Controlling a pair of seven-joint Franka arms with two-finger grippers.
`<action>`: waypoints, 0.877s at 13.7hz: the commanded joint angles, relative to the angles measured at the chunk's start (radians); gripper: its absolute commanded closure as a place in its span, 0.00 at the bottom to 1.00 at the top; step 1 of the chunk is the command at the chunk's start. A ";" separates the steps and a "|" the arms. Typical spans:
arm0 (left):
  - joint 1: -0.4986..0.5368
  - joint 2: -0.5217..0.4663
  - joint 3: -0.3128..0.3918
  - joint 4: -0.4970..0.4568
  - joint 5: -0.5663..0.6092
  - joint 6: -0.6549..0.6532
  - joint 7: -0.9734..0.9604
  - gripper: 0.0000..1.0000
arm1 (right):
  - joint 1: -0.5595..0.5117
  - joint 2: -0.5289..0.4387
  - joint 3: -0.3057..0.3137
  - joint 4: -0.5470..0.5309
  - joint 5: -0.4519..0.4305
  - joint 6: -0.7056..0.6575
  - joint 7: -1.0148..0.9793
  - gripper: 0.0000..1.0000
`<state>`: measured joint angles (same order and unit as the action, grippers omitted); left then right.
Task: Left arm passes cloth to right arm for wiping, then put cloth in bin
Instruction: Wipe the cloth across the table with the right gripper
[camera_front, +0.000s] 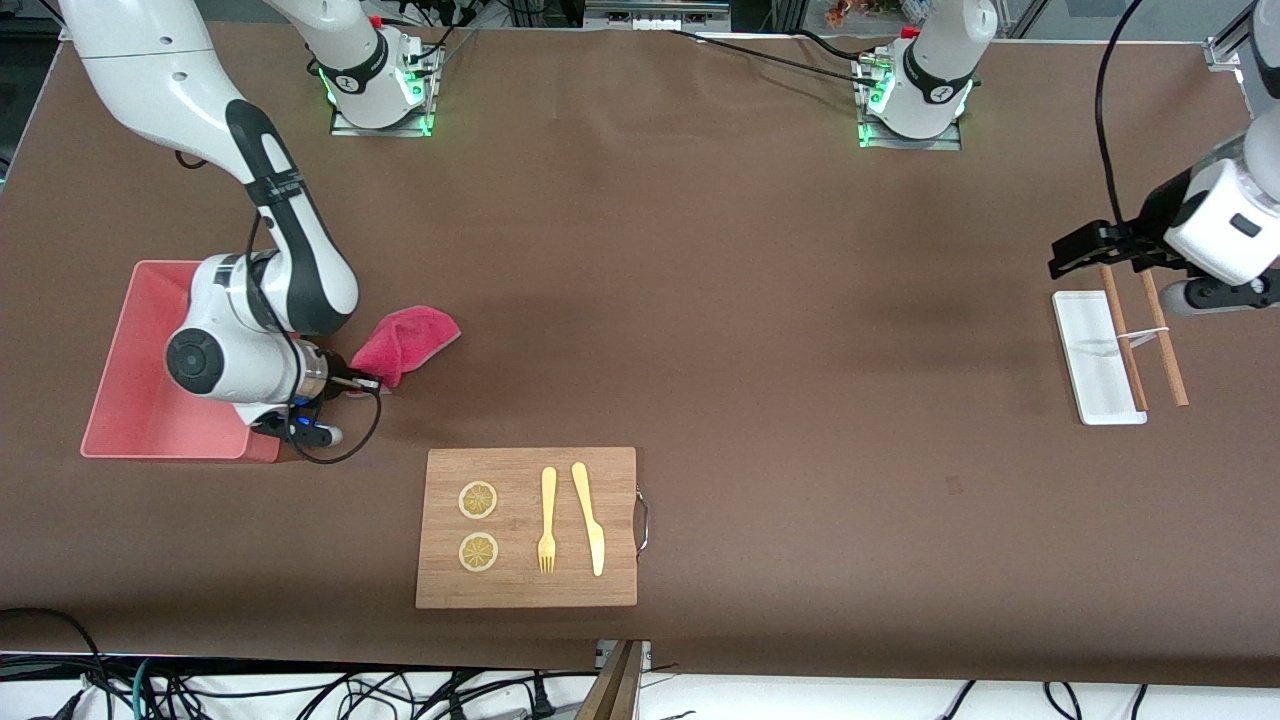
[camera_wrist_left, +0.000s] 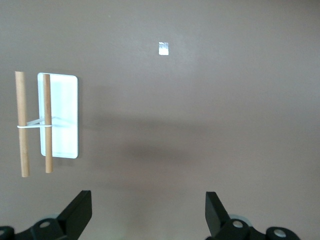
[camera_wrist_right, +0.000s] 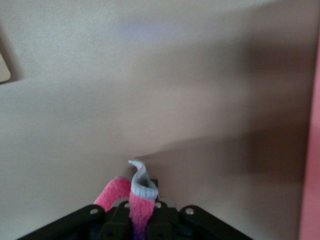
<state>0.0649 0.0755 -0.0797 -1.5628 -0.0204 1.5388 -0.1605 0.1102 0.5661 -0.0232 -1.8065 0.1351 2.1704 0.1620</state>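
Cloth (camera_front: 405, 343) lies bunched on the brown table (camera_front: 760, 330) just beside the pink bin (camera_front: 140, 400), toward the right arm's end. Its long axis runs slantwise, with the loose broad end pointing toward the robots' bases and the narrow end at the right gripper (camera_front: 365, 383). That gripper's fingers are pressed together on the narrow end, a grey-edged fold sticking up between them. Over the white tray (camera_front: 1090, 370) with its two wooden sticks (camera_front: 1160, 340), the left gripper (camera_wrist_left: 149, 212) moves with fingers spread wide.

Even overhead light, soft shadows, right wrist blurred.
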 joint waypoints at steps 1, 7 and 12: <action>0.030 0.030 -0.005 0.083 0.014 -0.032 0.021 0.00 | -0.001 -0.009 0.000 0.004 -0.012 -0.009 -0.032 1.00; 0.035 0.029 -0.012 0.106 0.017 -0.031 0.024 0.00 | 0.023 0.003 0.115 0.022 -0.009 0.049 0.281 1.00; 0.027 0.053 -0.014 0.109 0.019 -0.029 0.022 0.00 | 0.133 0.055 0.192 0.088 -0.003 0.094 0.607 1.00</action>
<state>0.0961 0.0975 -0.0874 -1.4932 -0.0204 1.5312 -0.1526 0.2057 0.5858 0.1470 -1.7686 0.1354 2.2600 0.6539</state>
